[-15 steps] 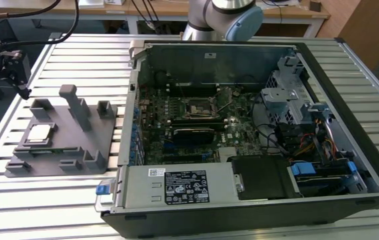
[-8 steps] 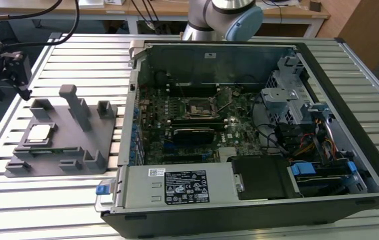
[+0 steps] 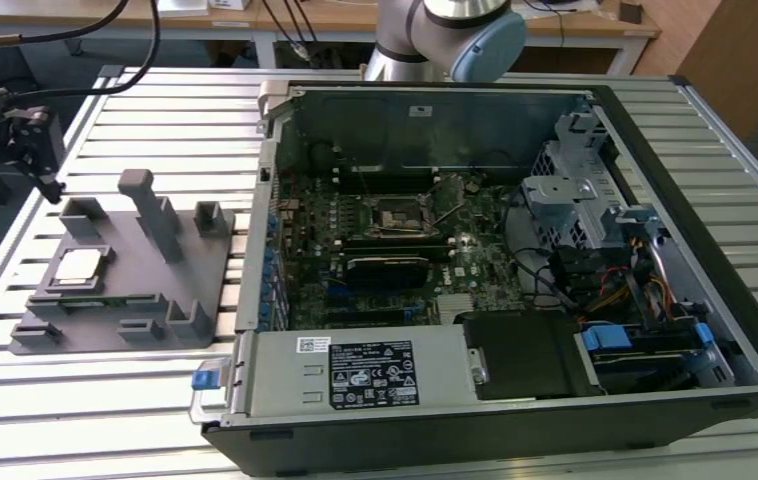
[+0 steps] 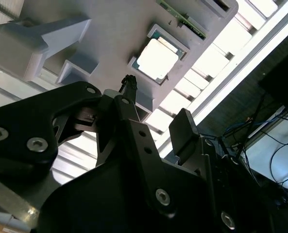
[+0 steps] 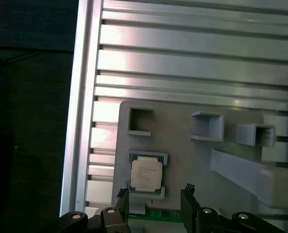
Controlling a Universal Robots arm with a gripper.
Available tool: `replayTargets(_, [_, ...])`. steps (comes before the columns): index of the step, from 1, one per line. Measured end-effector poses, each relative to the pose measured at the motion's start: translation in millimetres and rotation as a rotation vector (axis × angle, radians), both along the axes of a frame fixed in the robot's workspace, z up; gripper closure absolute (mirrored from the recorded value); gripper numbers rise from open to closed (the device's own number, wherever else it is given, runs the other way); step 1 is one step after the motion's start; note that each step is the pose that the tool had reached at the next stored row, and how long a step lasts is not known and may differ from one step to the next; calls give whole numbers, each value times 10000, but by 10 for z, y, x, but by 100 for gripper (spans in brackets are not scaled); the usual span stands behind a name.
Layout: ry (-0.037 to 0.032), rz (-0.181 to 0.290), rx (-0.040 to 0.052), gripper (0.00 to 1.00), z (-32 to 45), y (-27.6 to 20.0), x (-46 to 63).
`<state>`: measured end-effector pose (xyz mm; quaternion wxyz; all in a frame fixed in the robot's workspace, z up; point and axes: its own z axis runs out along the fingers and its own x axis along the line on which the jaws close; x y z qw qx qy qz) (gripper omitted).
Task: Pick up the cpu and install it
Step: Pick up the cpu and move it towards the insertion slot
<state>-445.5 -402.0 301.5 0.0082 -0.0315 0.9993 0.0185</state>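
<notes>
The cpu (image 3: 79,265) is a small square chip with a silvery top, lying flat in a framed pocket of the grey holder (image 3: 152,290) at the exterior view's left. In both wrist views the cpu (image 5: 146,174) (image 4: 157,59) sits in its pocket, untouched. My gripper (image 5: 155,191) (image 4: 156,109) hangs above the holder, open, with nothing between its dark fingers (image 5: 187,190). It stands a little off to one side of the chip. In the exterior view the gripper (image 3: 46,180) is high over the table's edge, beyond the holder. The motherboard socket (image 3: 393,212) lies inside the open computer case.
The open computer case (image 3: 646,150) takes up the middle and right of the slatted metal table (image 3: 152,110). Tall grey posts (image 3: 152,210) rise from the holder near the cpu. A green memory stick (image 5: 158,213) lies in the holder beside the chip. Cables hang at the far left.
</notes>
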Motion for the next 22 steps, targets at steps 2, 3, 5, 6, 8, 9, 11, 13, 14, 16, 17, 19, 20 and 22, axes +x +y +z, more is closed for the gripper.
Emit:
replayTargets(2, [2, -1, -8, 46, -24, 1, 0])
replayTargets(3, [1, -1, -9, 46, -40, 1, 0])
replayTargets(5, [1, -1, -16, 46, -75, 1, 0])
replayTargets(6, [1, -1, -22, 46, -93, 1, 0])
replayTargets(8, [2, -1, -39, 46, -129, 0, 0])
replayTargets(9, [2, -1, -48, 46, -147, 0, -1])
replayTargets(11, [2, -1, -69, 46, -184, 0, 0])
replayTargets(13, [1, -1, -90, 46, -219, 1, 0])
replayTargets(14, [1, -1, -103, 46, -235, 0, 0])
replayTargets(16, [-3, -13, -118, 44, -271, 0, 0])
replayTargets(17, [-6, -30, -120, 39, -289, 0, 0])
replayTargets(19, [-8, -59, -121, 33, -326, -1, -1])
replayTargets(20, [-9, -77, -121, 27, -345, -4, -1])
replayTargets(22, [-7, -145, -122, 27, -380, -8, -1])
